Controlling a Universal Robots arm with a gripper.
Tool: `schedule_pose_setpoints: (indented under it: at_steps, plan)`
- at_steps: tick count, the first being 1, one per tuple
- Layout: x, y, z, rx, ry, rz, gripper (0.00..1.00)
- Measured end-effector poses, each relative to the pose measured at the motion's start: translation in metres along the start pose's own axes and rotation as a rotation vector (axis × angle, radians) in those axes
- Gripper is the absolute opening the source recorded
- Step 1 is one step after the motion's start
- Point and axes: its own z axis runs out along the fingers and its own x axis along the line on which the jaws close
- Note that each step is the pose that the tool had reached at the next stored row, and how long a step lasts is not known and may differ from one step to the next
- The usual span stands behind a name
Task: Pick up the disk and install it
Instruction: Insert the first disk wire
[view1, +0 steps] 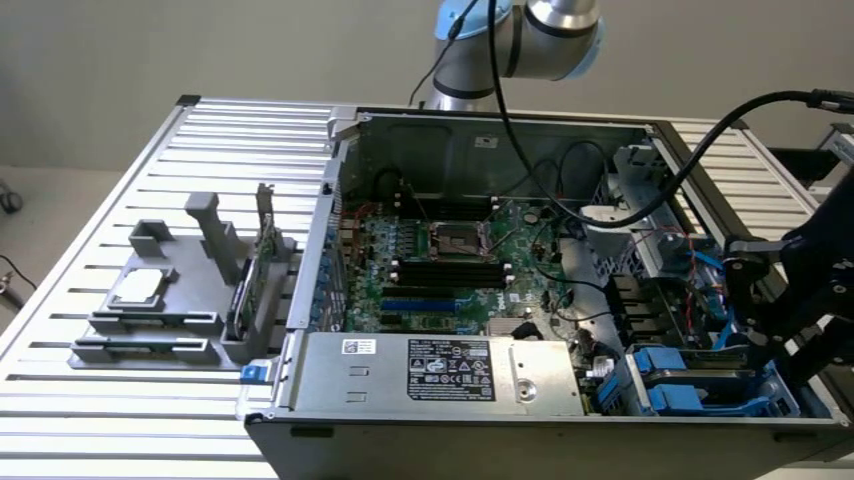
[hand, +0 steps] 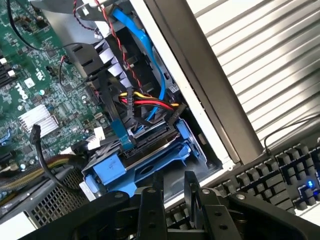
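Open computer case (view1: 467, 130) on a slatted metal bench (view1: 227, 150), side panel off, green motherboard (view1: 441, 250) exposed.

Claw (hand: 173, 176): black, with fingers (hand: 157, 189) a little apart and a narrow gap between them. Grips nothing. Hangs just above the drive bay in the case's corner, at the exterior view's right, by the near edge.

Disk (hand: 167, 161): stands on edge in that bay inside its bright blue carrier, just beneath the fingertips and apart from them. Shows mostly the blue frame, with a blue tab at one end; metal body largely in shadow and hard to make out.

Behind the bay, a flat blue cable (hand: 150, 45) and a red, yellow and black wire bundle (hand: 150, 104), leading down toward the bay's rear.

Beside the bay, along the case's near edge, a silver power supply (view1: 441, 372) with a dark label.

Outside the case, at the exterior view's left, a grey fixture (view1: 160, 310) with a small square chip (view1: 138, 288) on it. Beyond the case wall in the wrist view, a dark keyboard (hand: 280, 172).
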Motion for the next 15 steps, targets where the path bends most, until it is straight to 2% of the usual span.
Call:
schedule_pose_setpoints:
  at_steps: [2, 4, 11, 15]
  plan:
    - [0.0, 0.0, 0.0002, -0.0121, 0.0083, 0.016, 0.31]
    - [0.0, 0.0, 0.0004, -0.0269, 0.0182, 0.03, 0.31]
    - [0.0001, 0.0, 0.0019, -0.0836, 0.0559, 0.09, 0.31]
    - [0.0004, 0.0, 0.0039, -0.1077, 0.0716, 0.139, 0.31]
